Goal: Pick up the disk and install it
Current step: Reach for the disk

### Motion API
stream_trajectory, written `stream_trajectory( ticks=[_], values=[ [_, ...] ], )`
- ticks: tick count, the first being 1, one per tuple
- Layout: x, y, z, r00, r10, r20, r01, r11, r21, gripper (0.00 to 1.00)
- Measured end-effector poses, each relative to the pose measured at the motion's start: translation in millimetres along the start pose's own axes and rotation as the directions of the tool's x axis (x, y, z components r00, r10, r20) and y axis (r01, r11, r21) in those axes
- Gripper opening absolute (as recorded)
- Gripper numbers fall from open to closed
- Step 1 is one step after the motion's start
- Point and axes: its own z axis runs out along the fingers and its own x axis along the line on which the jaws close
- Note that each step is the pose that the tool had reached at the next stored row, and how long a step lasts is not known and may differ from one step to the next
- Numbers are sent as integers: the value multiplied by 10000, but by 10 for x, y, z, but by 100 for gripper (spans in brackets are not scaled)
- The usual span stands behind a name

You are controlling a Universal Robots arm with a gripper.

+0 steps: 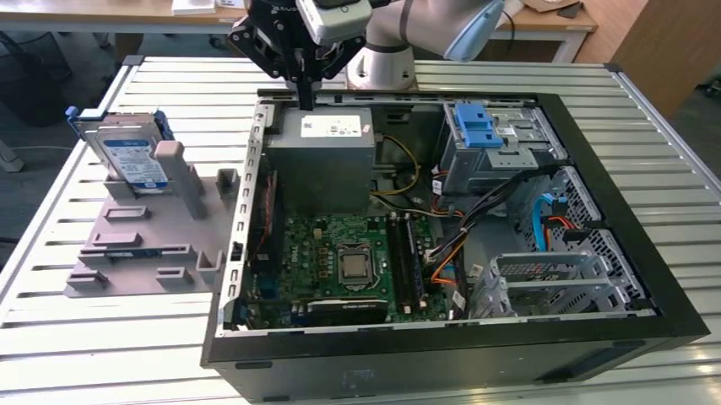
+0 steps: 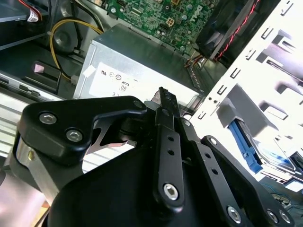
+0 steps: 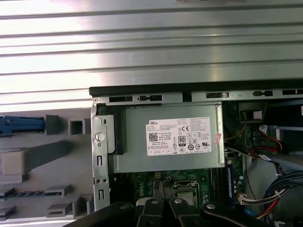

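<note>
Gripper (image 1: 304, 103) pressed together, empty, over power supply (image 1: 321, 148). Disk (image 1: 127, 159) stands well aside. Likely rigid, fragile; pinch at blue bracket (image 1: 77, 116) edges.

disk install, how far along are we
Nothing done yet: the disk stands in the grey holder on the exterior view's left, outside the computer case. The tool hangs shut and empty over the power supply box. Pickup and installing both remain.

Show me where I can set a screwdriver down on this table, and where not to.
Widest bare slats: the table corner in front of the grey fixture plate, on the exterior view's left of the case. A second strip lies beyond the disk. Crowded: inside the case, cables and boards everywhere, gripper by the power supply.
</note>
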Motion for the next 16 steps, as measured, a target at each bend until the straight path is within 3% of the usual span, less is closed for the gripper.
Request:
stream_trajectory(
  ticks=[9,10,11,13,14,16],
  values=[
    [107,-4,1,10000,0,-6,0,10000,-2,11],
    [109,-3,2,10000,0,-39,0,10000,1,11],
    [110,-3,1,9999,7,-169,-6,10000,7,11],
    [110,-2,2,9994,15,-345,-14,10000,14,11],
    [110,-2,3,9993,16,-384,-16,10000,15,11],
    [111,-2,3,9992,18,-393,-18,10000,18,11]
  ],
)
